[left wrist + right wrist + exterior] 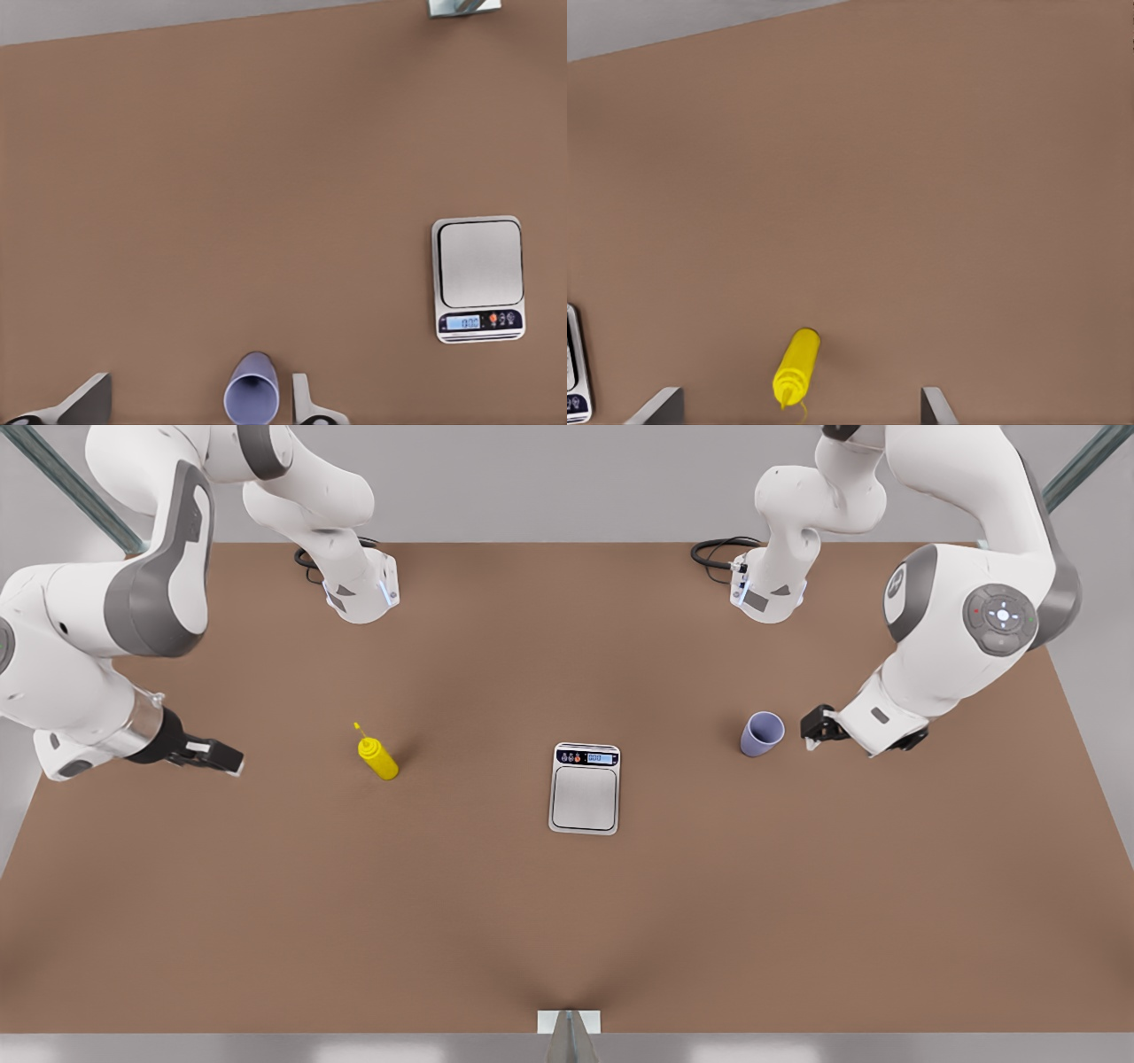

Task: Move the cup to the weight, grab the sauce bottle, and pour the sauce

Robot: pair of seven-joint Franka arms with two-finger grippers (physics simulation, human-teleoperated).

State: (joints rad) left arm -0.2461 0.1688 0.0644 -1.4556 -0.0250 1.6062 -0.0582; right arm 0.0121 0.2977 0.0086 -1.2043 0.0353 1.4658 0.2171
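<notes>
The cup [762, 734] stands upright on the brown table [567, 921], on the front view's right, apart from the weight [585, 788]. The left gripper [817, 728] is well above the table and off to the side of the cup. In the left wrist view its fingers [306, 403] are spread wide, with the cup [252, 390] between them and closer to one finger, and it holds nothing. The weight [478, 279] lies flat in the middle of the table with nothing on its plate. The sauce bottle [378, 756] stands on the front view's left. The right gripper [217, 757] is near it but not touching. Its fingers [935, 405] are wide open and hold nothing, and the sauce bottle [797, 361] shows between them
</notes>
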